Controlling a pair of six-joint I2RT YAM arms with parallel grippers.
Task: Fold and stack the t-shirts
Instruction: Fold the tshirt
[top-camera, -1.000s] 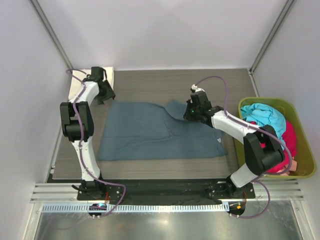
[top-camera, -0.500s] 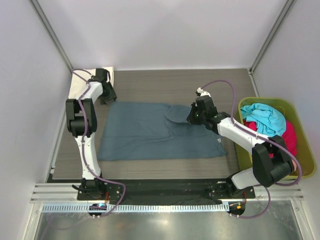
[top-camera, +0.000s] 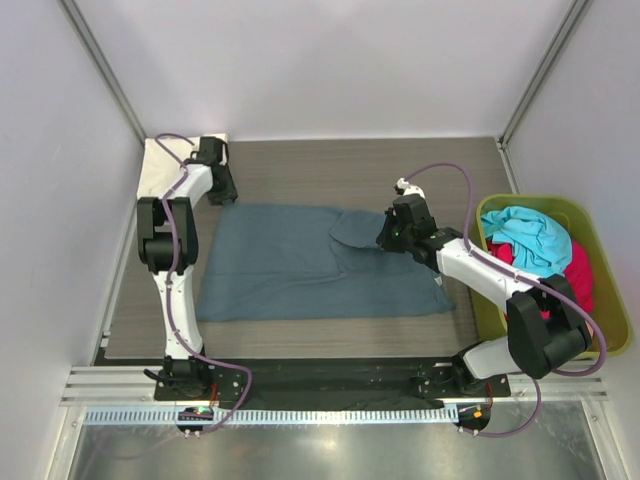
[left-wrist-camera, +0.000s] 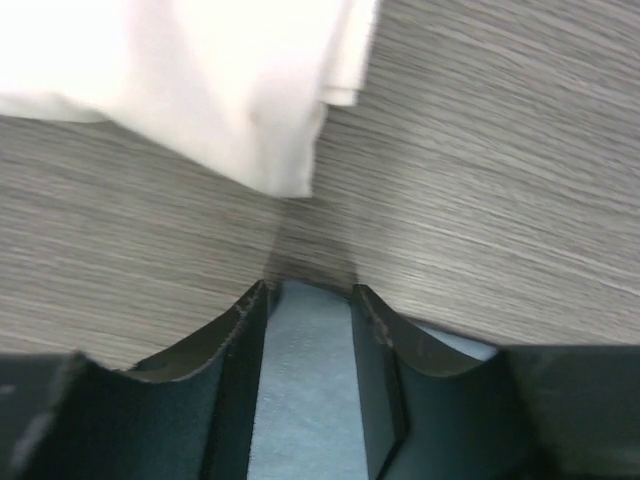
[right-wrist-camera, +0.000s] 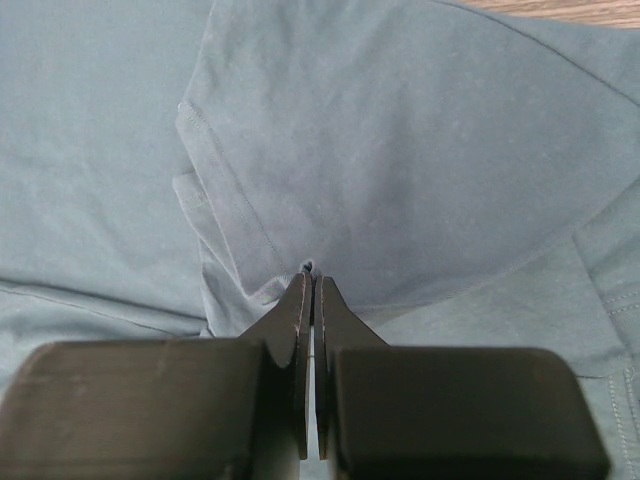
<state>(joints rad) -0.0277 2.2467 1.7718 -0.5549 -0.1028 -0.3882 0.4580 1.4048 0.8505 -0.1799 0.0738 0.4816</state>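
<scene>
- One dark slate-blue t-shirt is spread flat across the middle of the table. Its near edge lies toward the arm bases and is held by neither gripper.
- At the right, an olive-green bin holds a turquoise t-shirt and a pink-red t-shirt, both crumpled and not yet folded.
- Farther in, the right gripper is held raised over the right part of the slate-blue shirt. Its fingers are pressed together and appear to pinch a pucker of cloth at the edge of the right sleeve, which lies turned inward over the body.
- At the shirt's far-left corner the left gripper is placed with its fingers spread. Blue cloth is seen between them, and nothing is clamped.
- Just beyond it, at the far-left corner of the table, a cream-white t-shirt lies folded, close to the blue corner.
- The step in hand is judged to be the sleeve fold of the slate-blue shirt, with the right side already turned in and the left side not yet taken.
- The next move is judged to call for the left fingers to be closed on the corner cloth. The right pinch would be released only once the sleeve lies flat, so that the fold is not dragged open.
</scene>
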